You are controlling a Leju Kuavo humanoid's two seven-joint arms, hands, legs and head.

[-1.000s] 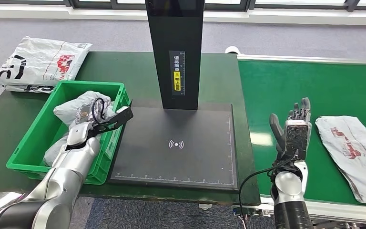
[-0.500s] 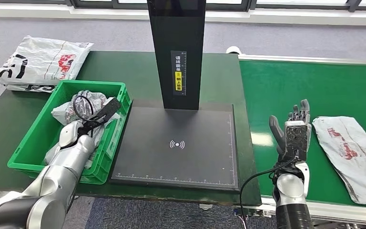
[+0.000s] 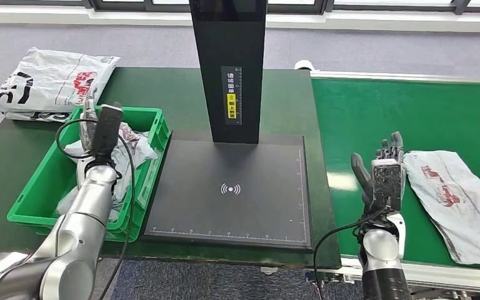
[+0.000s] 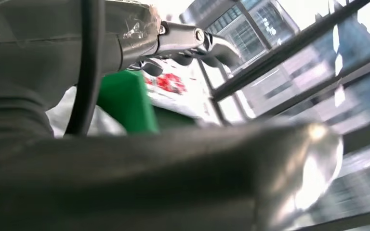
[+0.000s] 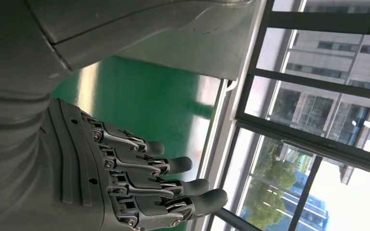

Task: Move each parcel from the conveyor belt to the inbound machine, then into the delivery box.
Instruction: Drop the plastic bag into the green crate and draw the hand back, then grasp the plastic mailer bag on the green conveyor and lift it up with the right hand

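While the left hand [image 3: 103,128] is held nearly level over the green crate [image 3: 40,187], its fingers pointing to the far side and slightly up, and holding nothing that I can make out, a crumpled grey parcel [image 3: 128,147] is lying inside the crate beneath it. Whether those fingers are spread or drawn together, I cannot tell from either view. On the green conveyor belt [image 3: 375,106], the right hand [image 3: 384,172] is hovering with fingers straight and apart, empty, just beside a flat white parcel [image 3: 459,203] with red print. Between crate and belt, the black scanner pad [image 3: 231,190] with its tall column [image 3: 230,62] is sitting bare on the bench [image 3: 181,90]. Another white parcel [image 3: 50,81] is resting at the bench's far left corner, outside the crate.

Judging by this layout, one parcel is already delivered and the pick of the next one from the belt is in hand. That move is calling for the right hand to lower onto the flat parcel, close on its near edge, and carry it across to the scanner pad. Thin, slack plastic is likely to slip or fold in the grasp.
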